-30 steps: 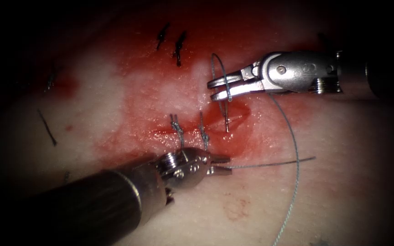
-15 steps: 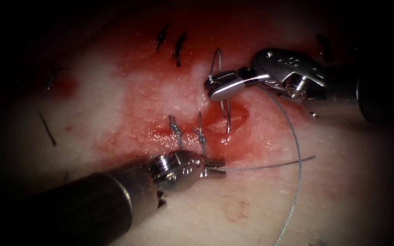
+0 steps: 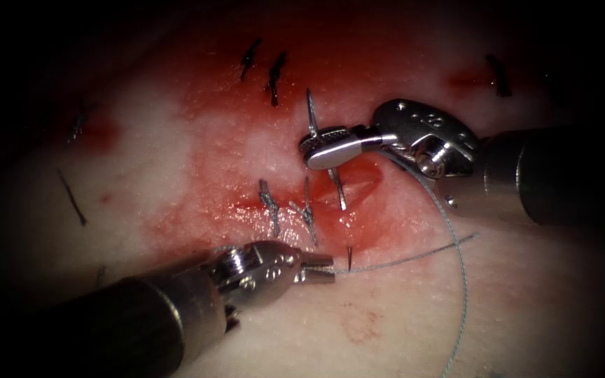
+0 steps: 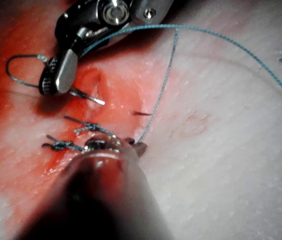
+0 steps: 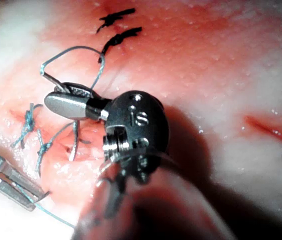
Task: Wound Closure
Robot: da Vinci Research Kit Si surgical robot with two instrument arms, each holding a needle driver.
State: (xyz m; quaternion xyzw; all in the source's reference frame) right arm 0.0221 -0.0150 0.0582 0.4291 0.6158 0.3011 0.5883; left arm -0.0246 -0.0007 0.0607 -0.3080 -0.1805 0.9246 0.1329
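My right tool (image 3: 313, 150) is shut on the curved needle (image 3: 310, 112) near mid-curve, above the open right end of the cut (image 3: 358, 183). Below the jaws the needle enters the cut's near lip, and its tip (image 3: 349, 252) pokes out of the tissue (image 3: 400, 322) just below. The left tool (image 3: 329, 269) lies below the cut, shut on the thread's free end (image 3: 414, 256). More thread (image 3: 460, 280) trails down from the right tool. In the left wrist view the needle tip (image 4: 141, 113) shows beside the thread (image 4: 161, 90). The right wrist view shows a loop of thread arching over the jaws (image 5: 56, 102).
Two knotted stitches (image 3: 272, 203) close the cut's left part. Dark cut ends of thread (image 3: 274, 73) lie on the tissue above, one more at the far right (image 3: 498, 73) and one at the left (image 3: 71, 196). Red fluid (image 3: 232, 140) stains the tissue around the cut.
The right tool rolled its wrist and shifted left, driving the needle through the cut's near lip until its tip came out below. The left tool slid slightly left with the thread.
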